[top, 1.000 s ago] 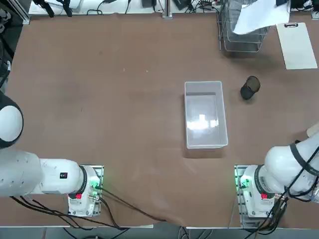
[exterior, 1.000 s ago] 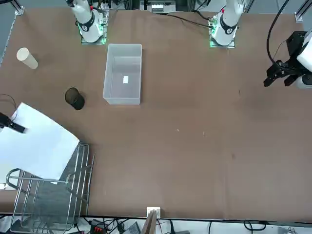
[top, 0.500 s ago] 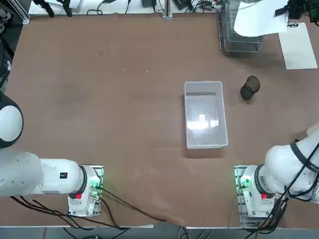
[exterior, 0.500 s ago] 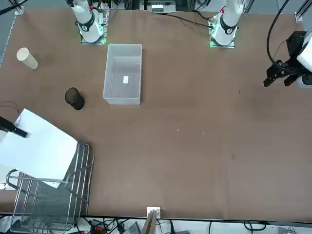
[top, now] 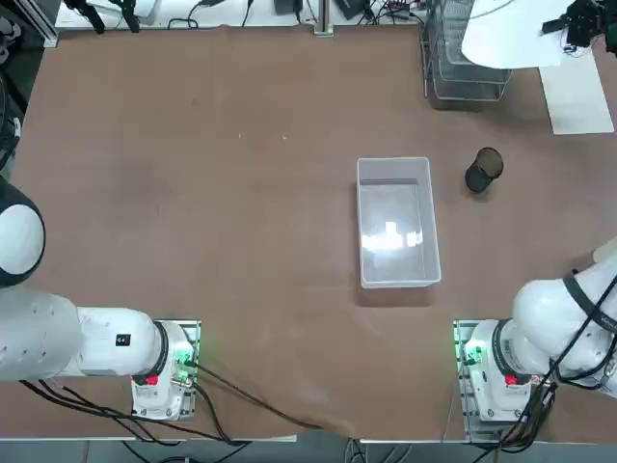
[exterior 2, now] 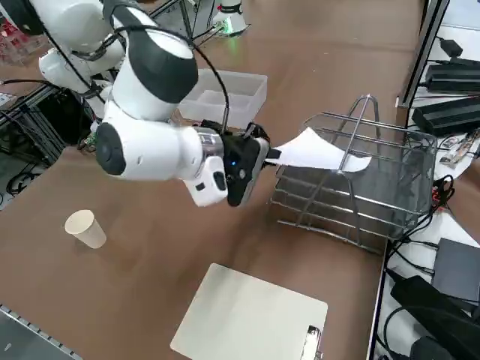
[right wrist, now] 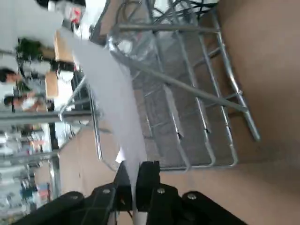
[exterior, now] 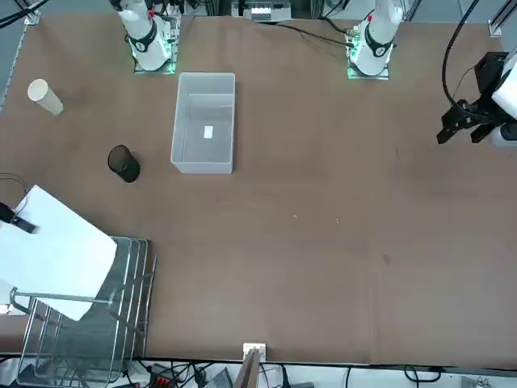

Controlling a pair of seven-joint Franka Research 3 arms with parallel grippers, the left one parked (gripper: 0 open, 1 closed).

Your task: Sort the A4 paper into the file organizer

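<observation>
Your right gripper (right wrist: 136, 180) has its jaws clamped on the A4 paper (exterior: 52, 250). The sheet has drifted lower and slightly back from the file organizer (exterior: 85, 335). Insertion looks close.

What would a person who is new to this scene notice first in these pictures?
Most striking is the A4 paper, pinched at one edge by the right gripper and held in the air above the file organizer at the table's far right corner. After that, the clear bin stands alone near the middle of the table, with a small dark cup lying to its right.
</observation>
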